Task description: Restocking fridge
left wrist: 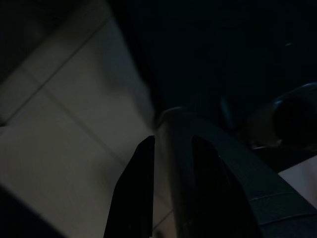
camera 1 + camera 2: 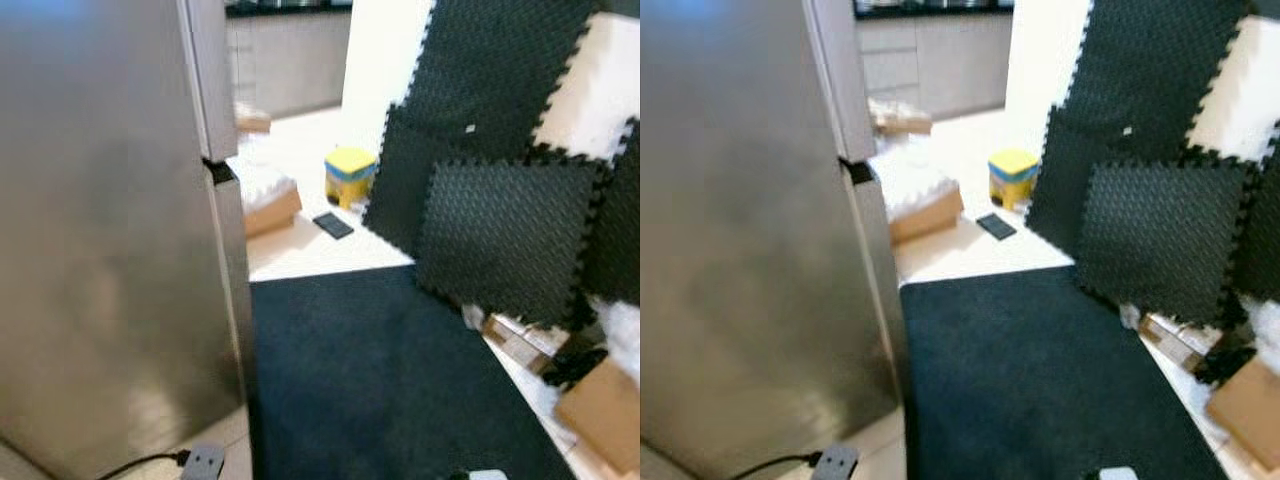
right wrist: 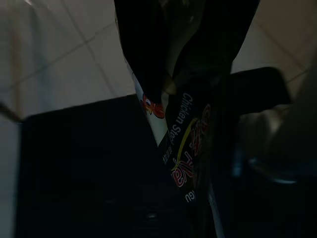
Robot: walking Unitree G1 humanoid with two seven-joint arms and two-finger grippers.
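The stainless steel fridge (image 2: pixel 110 230) stands shut at my left, its doors filling that side of the eye views. In the right wrist view my right gripper (image 3: pixel 190 54) hangs low, shut on a black snack packet (image 3: pixel 185 144) printed with red and yellow lettering and the word "Chicken". The packet dangles below the fingers (image 3: pixel 143 49) over the dark mat and pale tiles. My left gripper (image 1: pixel 171 148) hangs idle in shade above the tiled floor, its fingers slightly apart with nothing between them.
A dark carpet mat (image 2: pixel 370 380) covers the floor ahead. Black foam tiles (image 2: pixel 500 230) lean on the right wall. A yellow and blue bin (image 2: pixel 349 174), a cardboard box (image 2: pixel 268 210) and a small dark slab (image 2: pixel 333 225) lie beyond. A plug and cable (image 2: pixel 195 460) sit by the fridge base.
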